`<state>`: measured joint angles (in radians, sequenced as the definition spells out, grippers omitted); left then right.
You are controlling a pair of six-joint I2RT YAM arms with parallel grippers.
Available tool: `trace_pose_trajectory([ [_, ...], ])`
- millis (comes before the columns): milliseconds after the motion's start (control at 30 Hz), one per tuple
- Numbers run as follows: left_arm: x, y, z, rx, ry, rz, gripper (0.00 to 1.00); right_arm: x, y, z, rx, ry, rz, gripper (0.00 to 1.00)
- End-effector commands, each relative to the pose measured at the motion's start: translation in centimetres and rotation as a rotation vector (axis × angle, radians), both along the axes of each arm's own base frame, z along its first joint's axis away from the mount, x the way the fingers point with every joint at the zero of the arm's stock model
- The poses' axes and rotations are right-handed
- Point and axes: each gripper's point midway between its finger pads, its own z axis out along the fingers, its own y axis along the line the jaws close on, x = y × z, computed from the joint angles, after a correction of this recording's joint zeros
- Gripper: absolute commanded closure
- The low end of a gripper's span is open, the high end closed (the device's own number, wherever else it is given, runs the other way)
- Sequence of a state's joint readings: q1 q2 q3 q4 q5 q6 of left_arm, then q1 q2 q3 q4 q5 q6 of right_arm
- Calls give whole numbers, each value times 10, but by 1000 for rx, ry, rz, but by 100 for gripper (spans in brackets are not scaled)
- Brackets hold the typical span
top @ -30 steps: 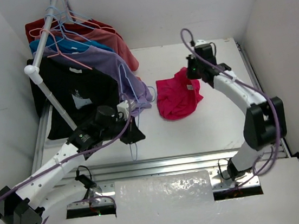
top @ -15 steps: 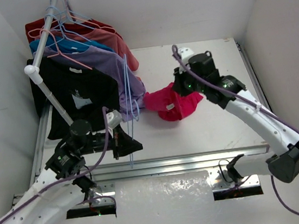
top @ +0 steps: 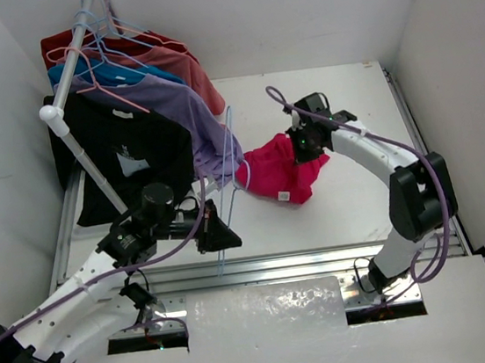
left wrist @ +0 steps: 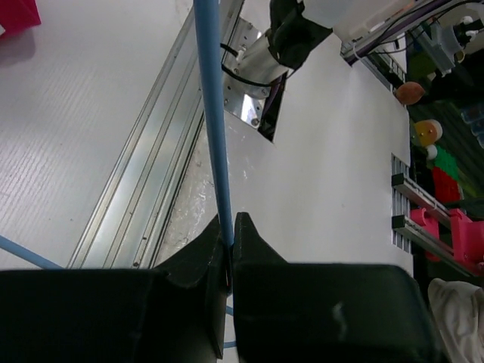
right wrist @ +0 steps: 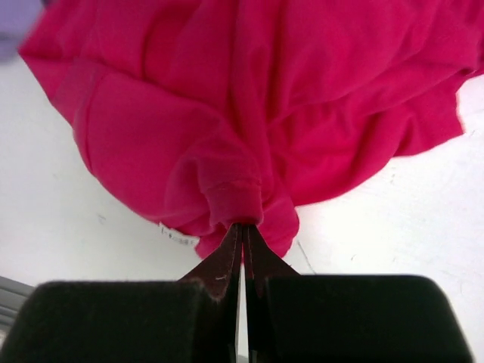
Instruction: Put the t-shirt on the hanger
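The magenta-red t-shirt (top: 279, 173) lies bunched on the white table, its left edge reaching toward the hanger. My right gripper (top: 298, 148) is shut on a ribbed hem of the t-shirt (right wrist: 249, 98), pinched between the fingertips (right wrist: 243, 229). A small white label (right wrist: 175, 236) peeks out below the fold. My left gripper (top: 221, 235) is shut on the thin light-blue wire hanger (top: 223, 197) and holds it upright, leaning right toward the t-shirt. In the left wrist view the blue wire (left wrist: 212, 113) runs up out of the closed jaws (left wrist: 229, 227).
A white rail (top: 77, 56) at the back left carries a black shirt (top: 124, 152), a purple shirt (top: 176, 110), salmon, blue and dark red shirts on pink and blue hangers. A metal rail (top: 323, 260) runs along the table's near edge. White walls close in both sides.
My right gripper has moved down while holding the t-shirt, whose bunch now hangs lower. My left gripper has tilted the hanger's top to the right, toward the shirt.
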<state>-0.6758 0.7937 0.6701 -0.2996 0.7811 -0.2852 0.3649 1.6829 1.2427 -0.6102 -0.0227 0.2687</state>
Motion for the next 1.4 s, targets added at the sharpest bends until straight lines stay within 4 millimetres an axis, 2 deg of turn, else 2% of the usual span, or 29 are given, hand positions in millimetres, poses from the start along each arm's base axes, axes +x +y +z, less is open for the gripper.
trace_pose_trajectory([
  [0, 6, -7, 14, -44, 1, 38, 100, 31, 15, 42, 196, -141, 2, 100],
  [33, 8, -11, 18, -77, 10, 42, 100, 33, 17, 45, 249, -139, 3, 100],
  [67, 5, -15, 15, -86, 95, 45, 100, 33, 8, 39, 305, -117, -47, 100],
  [100, 1, -19, 15, -103, 127, 27, 100, 41, 8, 51, 362, -164, -50, 100],
  [133, -1, -24, 16, -157, 111, 7, 100, 40, 7, 58, 443, -157, -61, 100],
  [167, -16, -27, 5, -165, 181, -35, 100, 40, 9, 64, 488, -196, -46, 100],
  [200, -23, -31, 8, -197, 181, -66, 100, 39, 10, 68, 517, -203, -37, 100],
  [233, -27, -38, 20, -266, 135, -104, 100, 38, 11, 71, 539, -205, -25, 100],
  [333, -66, -59, 24, -302, 177, -261, 100, 41, 7, 81, 537, -238, -34, 100],
  [367, -72, -66, 24, -298, 175, -283, 100, 43, 5, 85, 530, -259, -38, 100],
  [400, -75, -73, 34, -305, 154, -304, 100, 44, 0, 93, 519, -289, -54, 100],
  [467, -86, -87, 26, -262, 151, -331, 100, 50, -12, 99, 475, -319, -87, 100],
  [533, -87, -93, 28, -251, 143, -332, 100, 57, -23, 110, 428, -354, -104, 100],
  [633, -85, -95, 31, -259, 132, -317, 100, 58, -32, 115, 400, -363, -117, 100],
  [900, -72, -106, 17, -209, 134, -263, 100, 42, -28, 137, 447, -426, -99, 100],
  [967, -68, -110, 14, -208, 134, -250, 100, 40, -26, 150, 473, -465, -88, 100],
  [1133, -64, -118, 14, -222, 144, -244, 100, 42, -22, 168, 503, -500, -73, 100],
  [1367, -51, -125, 8, -203, 133, -194, 100, 38, -15, 173, 539, -497, -44, 100],
])
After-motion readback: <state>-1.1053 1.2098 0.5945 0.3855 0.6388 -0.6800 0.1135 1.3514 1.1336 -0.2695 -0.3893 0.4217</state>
